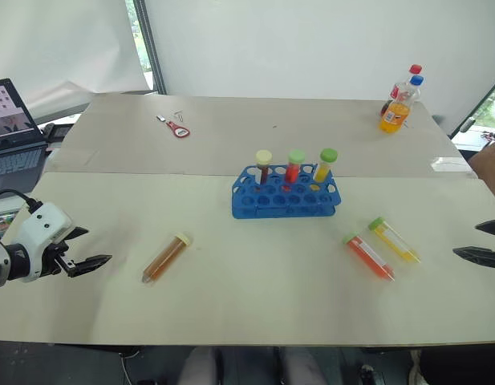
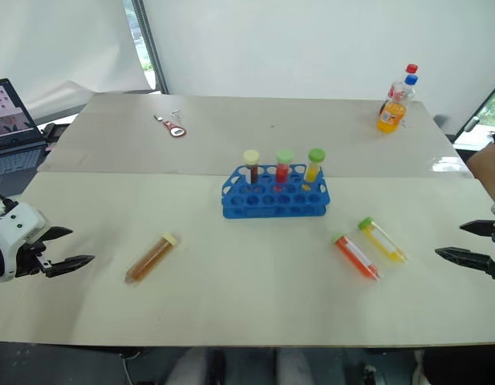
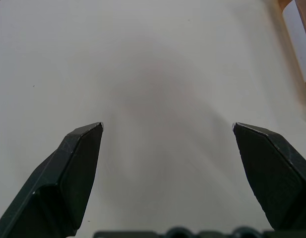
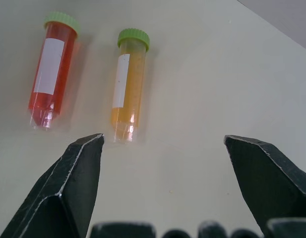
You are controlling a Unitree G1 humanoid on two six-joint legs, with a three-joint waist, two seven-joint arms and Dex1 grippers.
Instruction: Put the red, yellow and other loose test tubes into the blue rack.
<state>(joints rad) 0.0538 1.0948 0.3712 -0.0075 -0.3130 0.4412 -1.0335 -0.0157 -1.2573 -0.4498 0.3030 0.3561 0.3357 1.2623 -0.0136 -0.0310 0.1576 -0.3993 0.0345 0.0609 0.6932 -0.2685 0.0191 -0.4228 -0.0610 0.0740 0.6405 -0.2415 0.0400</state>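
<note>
Now | both grippers open | red tube [image 4: 49, 67], yellow tube [image 4: 127, 82] loose, seemingly untouched

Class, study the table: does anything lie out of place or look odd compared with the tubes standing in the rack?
Three tubes lie flat on the table instead of standing in the blue rack: a brown tube to its left, and a red tube and yellow tube side by side to its right. Nothing looks spilled.
</note>
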